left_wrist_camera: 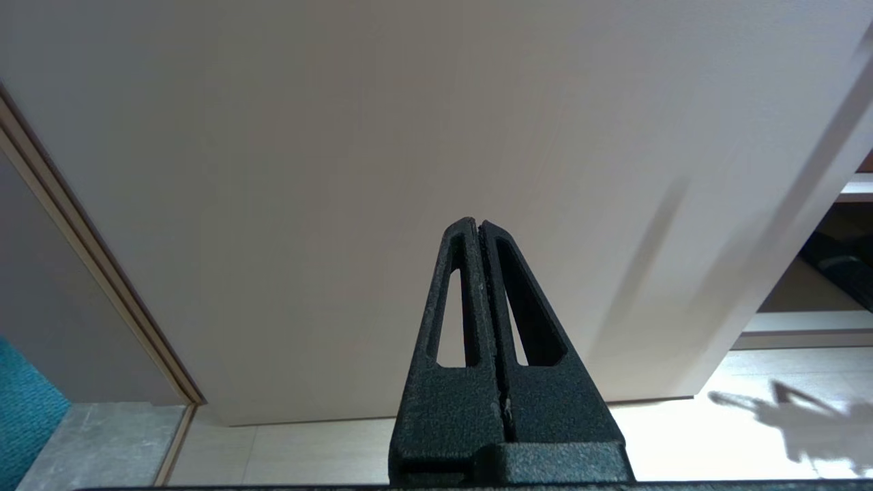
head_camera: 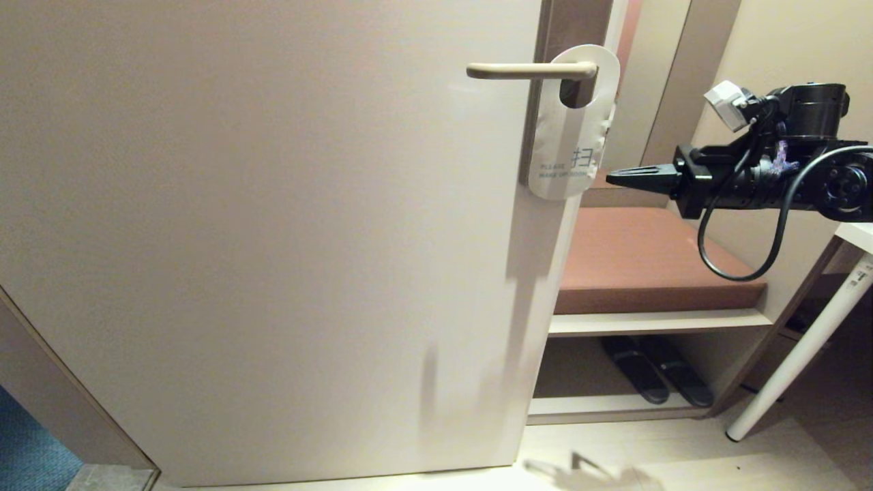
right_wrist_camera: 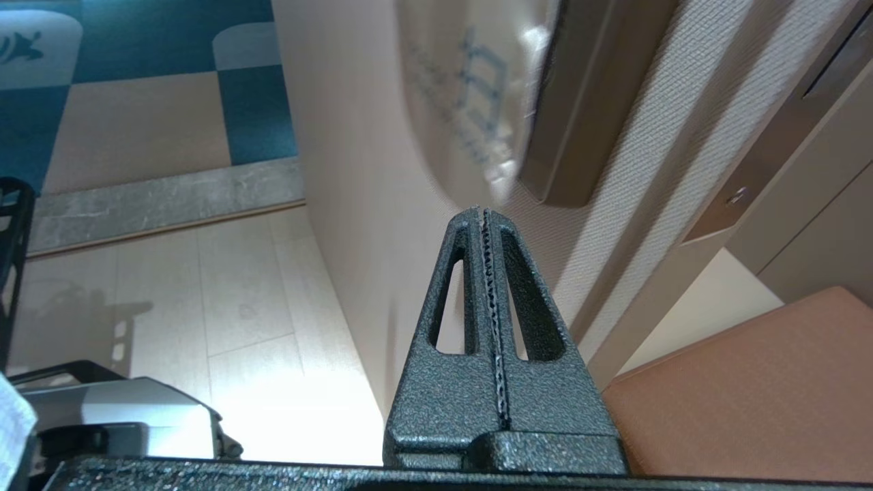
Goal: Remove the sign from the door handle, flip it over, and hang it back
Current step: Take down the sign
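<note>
Currently, the sign (head_camera: 571,129) is seen hanging from the door handle (head_camera: 530,70), its oval hole passed over the lever close to the rounded elbow. Its white face with blue text is turned outward, and the card lies against the edge of the pale door (head_camera: 273,239), partly covering the brown-grey plate (head_camera: 576,24) behind the lever. The lower rounded end of the card is tilted slightly toward the door's edge.

The right gripper (head_camera: 617,177) is held level at the height of the sign's lower end, pointing at it from the side of the doorway. Its fingers are pressed together with nothing between them, and a small gap is left between the tips and the card's edge. In the right wrist view the closed tips (right_wrist_camera: 483,217) are seen just short of the sign (right_wrist_camera: 464,102), whose blue lettering is blurred there.

The left gripper (left_wrist_camera: 475,224) is clenched as well and empty; it is shown only in its own wrist view, aimed at the lower part of the door (left_wrist_camera: 409,136) well below the lever.

Beyond the door's edge a brown cushioned bench (head_camera: 648,259) is visible, with a pair of dark slippers (head_camera: 655,372) on the shelf beneath it. A white table leg (head_camera: 798,354) is seen at the right.
</note>
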